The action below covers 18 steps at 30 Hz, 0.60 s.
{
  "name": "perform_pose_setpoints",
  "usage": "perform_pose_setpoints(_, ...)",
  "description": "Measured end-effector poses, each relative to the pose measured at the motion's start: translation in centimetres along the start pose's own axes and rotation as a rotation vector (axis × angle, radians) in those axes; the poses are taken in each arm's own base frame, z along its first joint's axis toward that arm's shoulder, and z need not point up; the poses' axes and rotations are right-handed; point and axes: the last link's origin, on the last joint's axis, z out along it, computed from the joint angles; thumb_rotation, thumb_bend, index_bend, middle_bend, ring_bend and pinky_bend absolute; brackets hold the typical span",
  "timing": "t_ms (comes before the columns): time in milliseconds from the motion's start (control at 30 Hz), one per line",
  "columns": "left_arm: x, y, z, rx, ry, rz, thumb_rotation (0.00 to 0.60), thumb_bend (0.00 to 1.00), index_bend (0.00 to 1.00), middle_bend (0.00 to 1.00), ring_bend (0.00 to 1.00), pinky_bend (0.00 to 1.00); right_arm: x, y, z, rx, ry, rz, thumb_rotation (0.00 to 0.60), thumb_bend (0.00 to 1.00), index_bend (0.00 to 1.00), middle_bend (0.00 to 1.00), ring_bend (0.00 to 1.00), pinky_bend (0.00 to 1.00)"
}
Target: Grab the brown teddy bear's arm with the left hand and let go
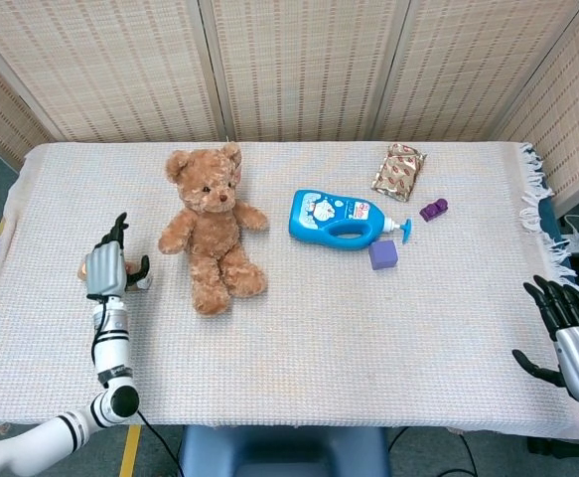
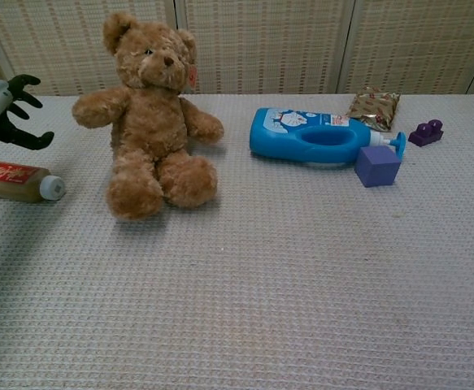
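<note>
The brown teddy bear (image 1: 211, 227) (image 2: 150, 114) sits upright on the cloth-covered table (image 1: 299, 348), arms spread out to both sides. My left hand (image 1: 106, 264) (image 2: 1, 110) hovers to the left of the bear, above a small brown bottle, fingers apart and holding nothing. A gap separates it from the bear's nearer arm (image 1: 176, 235) (image 2: 98, 108). My right hand (image 1: 573, 336) hangs open off the table's near right corner, seen only in the head view.
A small brown bottle (image 2: 19, 180) (image 1: 141, 279) with a white cap lies under my left hand. A blue detergent bottle (image 1: 340, 218), a purple cube (image 1: 383, 255), a purple brick (image 1: 433, 209) and a snack packet (image 1: 399, 171) lie to the right of the bear.
</note>
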Motion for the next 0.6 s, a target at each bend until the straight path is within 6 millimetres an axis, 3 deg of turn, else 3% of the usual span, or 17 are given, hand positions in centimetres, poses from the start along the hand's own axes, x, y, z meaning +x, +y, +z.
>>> perform_pose_setpoints(267, -1.5, 2.7, 0.6, 0.025, -0.043, -0.075, 0.600, 0.39, 0.07, 0.19, 0.24, 0.31, 0.2, 0.1, 0.0, 0.000, 0.002, 0.011, 0.600, 0.10, 0.00, 0.00, 0.00, 0.00)
perform_pose_setpoints(600, -2.1, 4.2, 0.3, 0.040, -0.077, -0.151, 0.600, 0.38, 0.10, 0.20, 0.25, 0.31, 0.2, 0.1, 0.0, -0.001, -0.005, 0.019, 0.600, 0.10, 0.00, 0.00, 0.00, 0.00)
